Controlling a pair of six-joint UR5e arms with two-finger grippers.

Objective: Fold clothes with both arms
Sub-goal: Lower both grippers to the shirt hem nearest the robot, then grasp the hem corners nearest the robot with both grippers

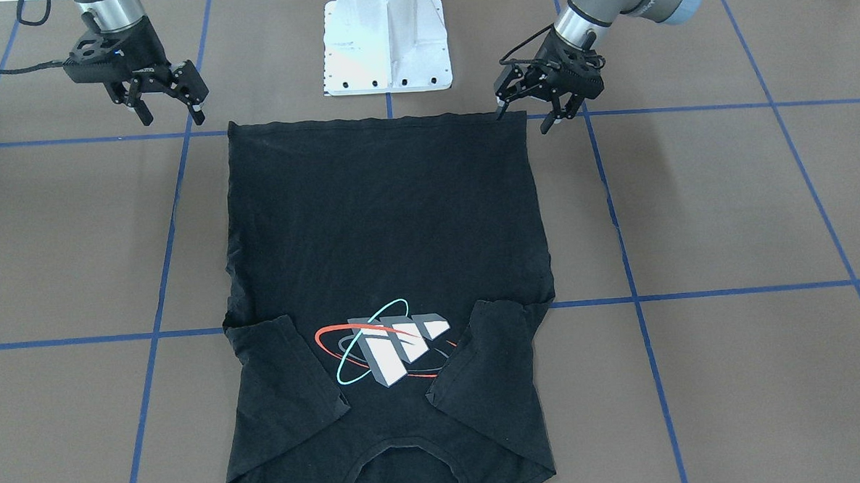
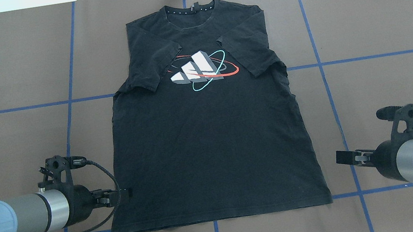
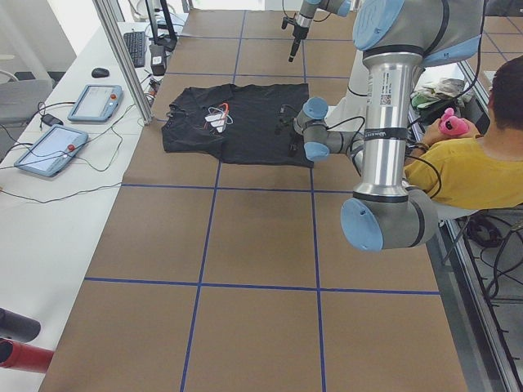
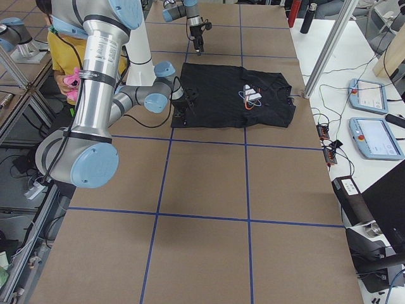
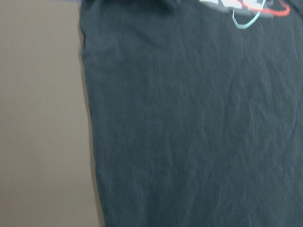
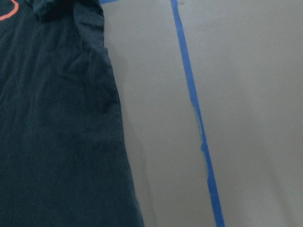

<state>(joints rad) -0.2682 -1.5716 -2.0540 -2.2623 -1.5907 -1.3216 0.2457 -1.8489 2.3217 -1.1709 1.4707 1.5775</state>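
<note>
The black T-shirt (image 2: pixel 210 140) lies flat on the brown table, collar away from the robot. Both sleeves are folded in beside the white, red and cyan graphic (image 2: pixel 201 69). My left gripper (image 1: pixel 524 119) is open and hangs low at the hem corner on its side, one fingertip (image 1: pixel 500 112) right at the cloth edge. My right gripper (image 1: pixel 173 120) is open and empty, and stands off the opposite hem corner over bare table. From overhead, the left gripper (image 2: pixel 126 193) meets the shirt's edge and the right gripper (image 2: pixel 342 157) is apart from it. The wrist views show only shirt edge (image 5: pixel 189 123) and table.
The white pedestal base (image 1: pixel 387 47) stands just behind the hem. Blue tape lines (image 6: pixel 196 118) grid the brown table. A person in a yellow shirt (image 3: pixel 482 167) sits behind the robot. Tablets (image 3: pixel 94 102) and cables lie on a side table past the collar.
</note>
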